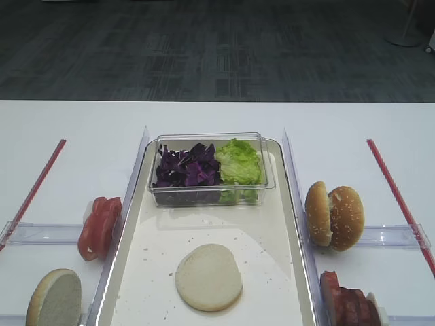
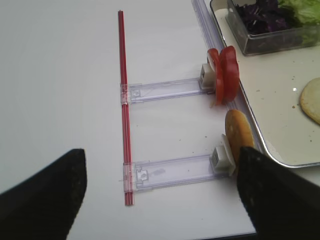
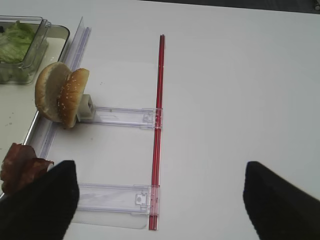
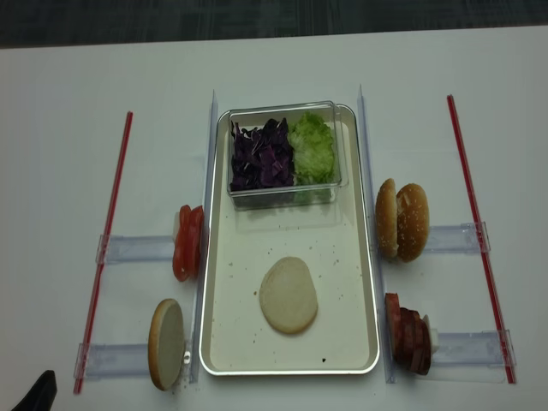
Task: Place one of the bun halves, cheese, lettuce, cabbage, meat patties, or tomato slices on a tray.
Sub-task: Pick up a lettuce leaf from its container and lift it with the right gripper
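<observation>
**Hovering wide over the white table, one bun half down on the tray**

Holding both my grippers off the table, I have nothing in either one. My right gripper (image 3: 160,200) shows its two black fingers (image 3: 42,202) spread far apart at the bottom corners of its wrist view, with bare table between them. My left gripper (image 2: 160,192) is the same: dark fingers (image 2: 45,197) wide apart, nothing clasped.

The large cream-white rectangular tray with the thin silvery rim (image 1: 136,272) lies in the middle, speckled with crumbs. One flat, whitish round bun half (image 1: 209,277) lies flat on it, toward the near end. At the far end sits a small clear plastic tub (image 1: 204,193), holding dark purple cabbage shreds (image 1: 185,166) on the left and frilly light-green lettuce (image 1: 239,161) on the right.

Left of the tray, bright red tomato slices (image 1: 99,227) stand on edge in a clear plastic holder, and another bun half (image 1: 54,299) stands nearer. Right of the tray, two sesame-seeded bun halves (image 1: 334,216) stand on edge together, with dark brown-red meat patties (image 1: 346,304) nearer. A red strip (image 1: 397,200) lies to the right of them.
</observation>
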You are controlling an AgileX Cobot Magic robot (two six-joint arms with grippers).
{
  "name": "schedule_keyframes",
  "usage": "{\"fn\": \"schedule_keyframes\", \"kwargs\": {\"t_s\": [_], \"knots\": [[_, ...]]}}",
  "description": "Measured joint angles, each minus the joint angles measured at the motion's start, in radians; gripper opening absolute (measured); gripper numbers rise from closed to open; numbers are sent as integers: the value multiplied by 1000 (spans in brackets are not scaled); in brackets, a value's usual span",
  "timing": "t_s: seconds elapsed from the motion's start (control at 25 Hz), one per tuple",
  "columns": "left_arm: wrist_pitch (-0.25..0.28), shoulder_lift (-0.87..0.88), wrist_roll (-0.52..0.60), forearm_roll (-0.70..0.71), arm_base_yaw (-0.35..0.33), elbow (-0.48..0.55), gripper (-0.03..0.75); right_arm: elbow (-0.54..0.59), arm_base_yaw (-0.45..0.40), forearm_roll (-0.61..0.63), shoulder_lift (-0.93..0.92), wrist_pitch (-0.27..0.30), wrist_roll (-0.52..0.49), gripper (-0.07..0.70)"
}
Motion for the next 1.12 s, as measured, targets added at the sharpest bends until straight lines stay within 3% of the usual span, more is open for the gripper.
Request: {"fn": "schedule_keyframes", "kwargs": {"t_s": [0.64, 0.92, 1.12], "knots": [[0, 0, 0, 0, 0, 0, 564, 0, 0, 0, 3, 0, 0, 678], [0, 0, 0, 0, 0, 0, 564, -9, 0, -2, 130, -20, 0, 678], [0, 0, 0, 0, 0, 0, 564, -97, 0, -43, 250, -56, 0, 678]]}}
